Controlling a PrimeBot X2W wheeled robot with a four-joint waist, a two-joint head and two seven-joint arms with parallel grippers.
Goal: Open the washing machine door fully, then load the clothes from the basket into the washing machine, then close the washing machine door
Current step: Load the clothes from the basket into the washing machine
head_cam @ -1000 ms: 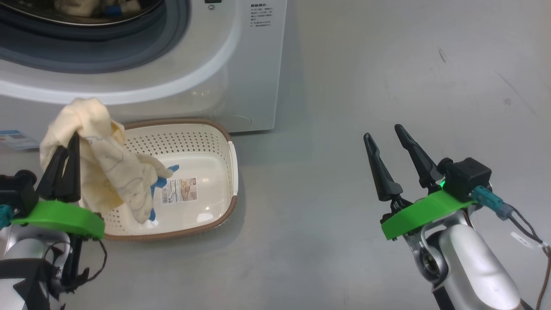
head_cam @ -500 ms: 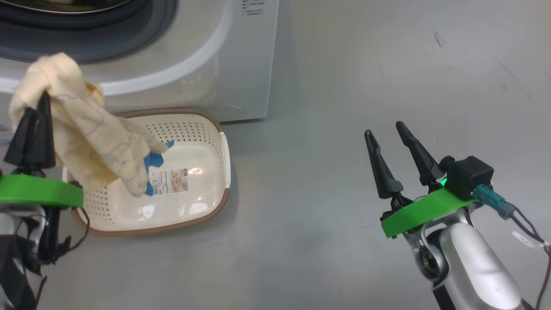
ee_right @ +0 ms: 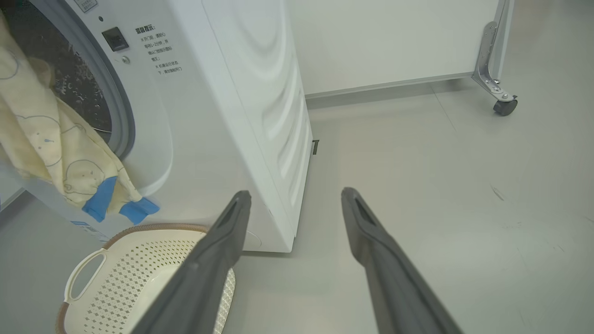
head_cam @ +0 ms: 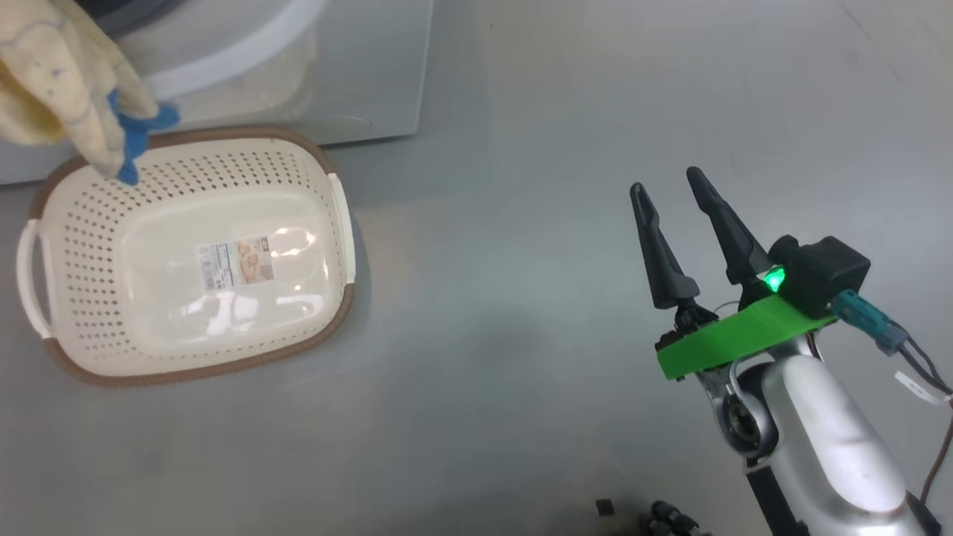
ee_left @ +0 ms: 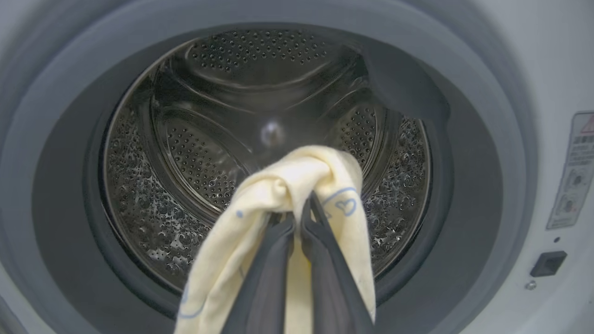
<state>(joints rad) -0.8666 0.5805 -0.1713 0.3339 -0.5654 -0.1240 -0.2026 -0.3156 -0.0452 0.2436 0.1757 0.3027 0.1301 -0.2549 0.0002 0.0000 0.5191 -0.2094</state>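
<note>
- Your left gripper (ee_left: 299, 211) is pinched tight on the pale yellow garment (ee_left: 283, 178), aimed straight at the steel drum (ee_left: 204, 153) so the cloth should drop inside.
- Your right gripper (head_cam: 666, 182) hangs spread wide off to the side, out of the way.
- The basket (head_cam: 223, 134) sits bare just beside the washing machine (ee_right: 241, 93), so it's a short carry.

The yellow garment (head_cam: 45, 82) runs off my head view's top left corner, my left fingers (ee_left: 321, 260) are out of that view, and print on the sticker (head_cam: 234, 263) is unreadably small.
</note>
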